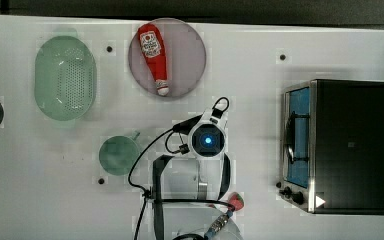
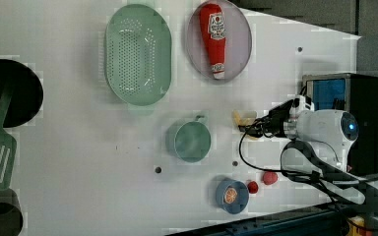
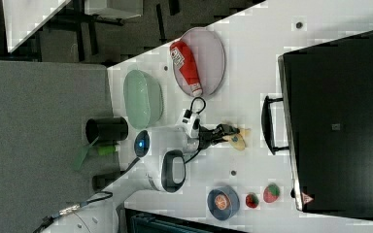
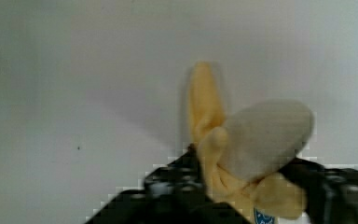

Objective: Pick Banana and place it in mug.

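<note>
The peeled banana [image 4: 256, 144], pale flesh with yellow peel flaps, sits between my black fingers [image 4: 177, 179] in the wrist view. My gripper [image 4: 242, 175] is shut on it, just above the white table. In the left view the banana [image 2: 243, 118] lies at my gripper [image 2: 256, 129] tips, to the right of the pale-green mug [image 2: 192, 141]. The right view shows the banana [image 3: 238, 141] under my gripper [image 3: 227, 130]. In the top view the mug [image 1: 119, 155] stands left of my wrist [image 1: 208, 141], which hides the banana.
A green colander [image 1: 65, 77] and a grey plate [image 1: 190, 55] carrying a ketchup bottle [image 1: 152, 55] sit at the back. A black toaster oven [image 1: 345, 145] stands at the top view's right. A blue dish with an orange slice [image 2: 231, 195] and red fruits [image 2: 269, 177] lie near the arm's base.
</note>
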Controlling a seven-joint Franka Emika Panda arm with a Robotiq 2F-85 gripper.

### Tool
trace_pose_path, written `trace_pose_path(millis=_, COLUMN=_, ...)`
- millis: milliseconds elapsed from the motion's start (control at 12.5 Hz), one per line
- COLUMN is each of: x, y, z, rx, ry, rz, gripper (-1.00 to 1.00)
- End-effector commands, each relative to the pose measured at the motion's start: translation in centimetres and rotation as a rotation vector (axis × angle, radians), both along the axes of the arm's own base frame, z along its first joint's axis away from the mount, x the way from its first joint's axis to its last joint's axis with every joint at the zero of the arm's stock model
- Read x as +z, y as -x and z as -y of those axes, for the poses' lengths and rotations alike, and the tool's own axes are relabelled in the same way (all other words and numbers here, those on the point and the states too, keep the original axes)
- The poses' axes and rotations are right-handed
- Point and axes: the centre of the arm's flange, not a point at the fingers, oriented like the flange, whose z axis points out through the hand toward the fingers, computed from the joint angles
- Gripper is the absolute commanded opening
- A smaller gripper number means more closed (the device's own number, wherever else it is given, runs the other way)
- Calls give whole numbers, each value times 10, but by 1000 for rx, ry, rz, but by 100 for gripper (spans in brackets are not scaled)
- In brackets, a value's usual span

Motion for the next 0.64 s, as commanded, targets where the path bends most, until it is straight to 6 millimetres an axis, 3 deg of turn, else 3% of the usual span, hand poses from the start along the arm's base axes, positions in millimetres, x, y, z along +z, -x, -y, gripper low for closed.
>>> trace_pose_path(millis=80, x=14, y=-5, z=5, rx=54, ry=3, rz=26, gripper=-36)
trace_pose_path(millis=320, x=32, y=-11, z=13, rx=34, ry=10, rz=57, gripper=-36)
trace_pose_path(millis=640, x=121, y=-14, z=19, rx=11, ry=5, rz=34, gripper=-36)
